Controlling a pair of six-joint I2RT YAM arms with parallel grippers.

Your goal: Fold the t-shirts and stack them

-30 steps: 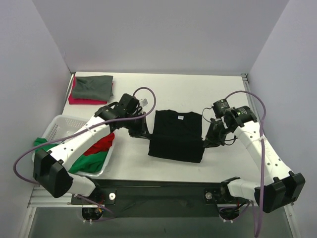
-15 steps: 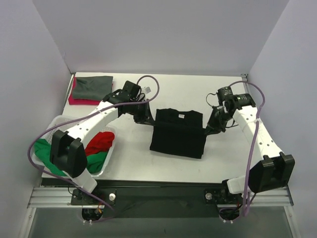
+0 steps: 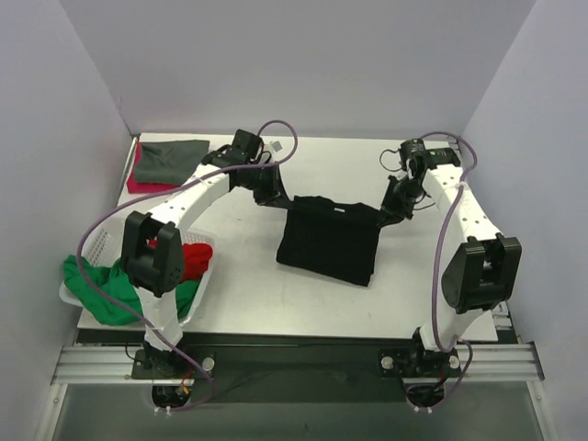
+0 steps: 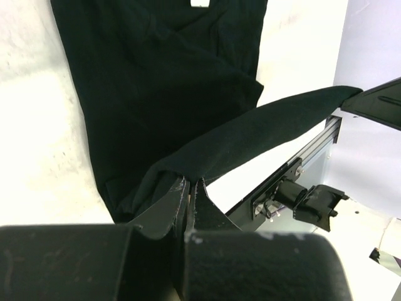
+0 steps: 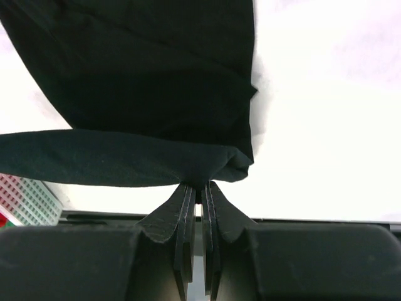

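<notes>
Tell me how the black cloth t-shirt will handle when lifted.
Probably floppy: the black cloth t-shirt drapes between the left gripper and right gripper pinching it. Likely light, since thin pinches carry its raised edge. Its folded layers may shift.

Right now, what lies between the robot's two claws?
The black t-shirt: its raised edge runs from the left gripper to the right gripper, both shut on it. The top view shows this best.

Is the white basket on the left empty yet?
No, the basket holds a green t-shirt and a red t-shirt, with the green one spilling over its rim.
</notes>
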